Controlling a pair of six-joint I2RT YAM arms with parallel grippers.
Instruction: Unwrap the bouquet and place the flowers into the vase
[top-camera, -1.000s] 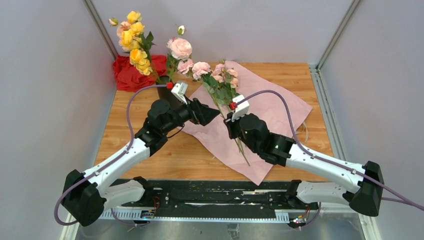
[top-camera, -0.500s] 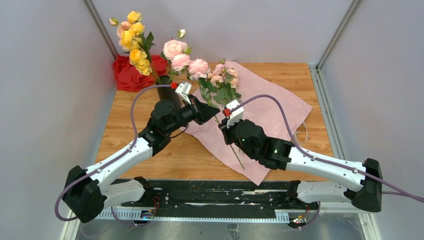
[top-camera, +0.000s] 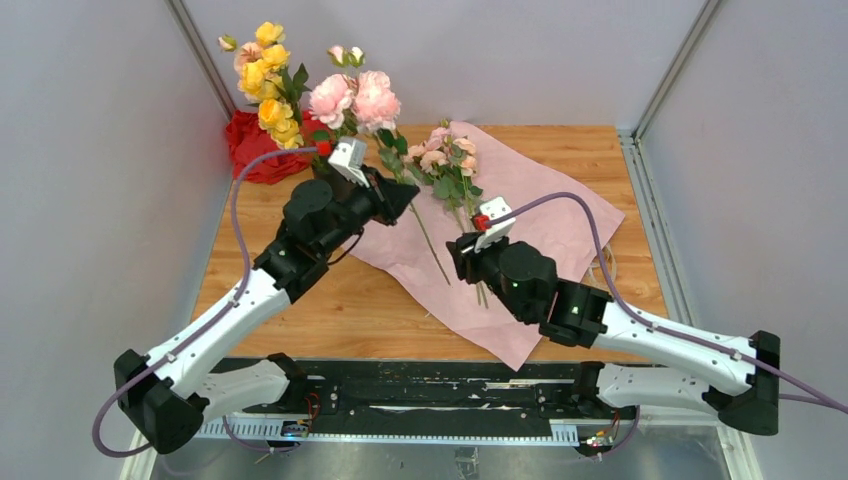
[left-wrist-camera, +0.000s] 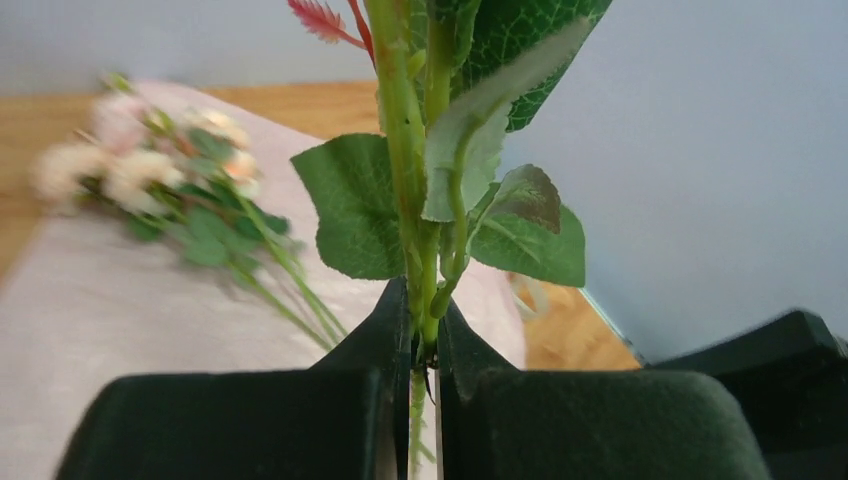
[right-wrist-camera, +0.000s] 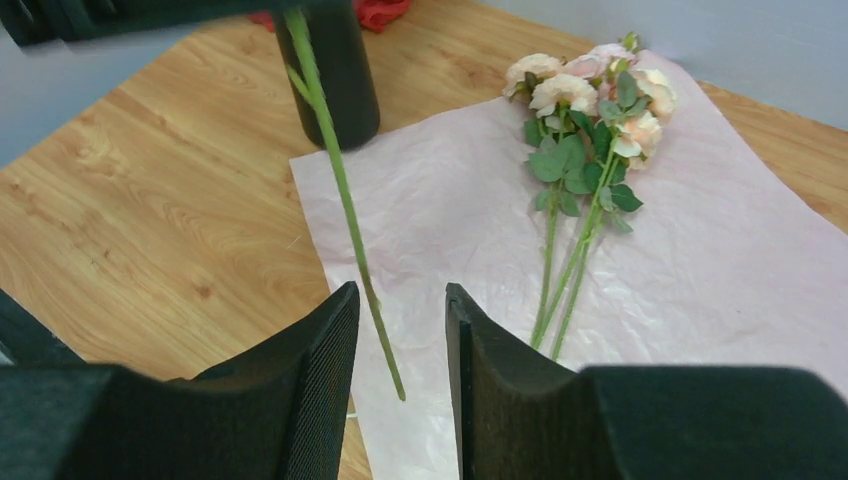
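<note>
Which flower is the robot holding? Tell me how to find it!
Find the pink paper spread on the table. Over its left edge, the left tool pinches one long green stem. It's the only one held up, topped with big pink roses; the little bunch lies flat on the paper.

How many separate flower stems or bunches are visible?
3. A yellow-bloomed stem stands at back left; a big pink rose stem is clamped in the left gripper; a small pink bunch lies on the pink paper. Others may hide behind the arms.
</note>
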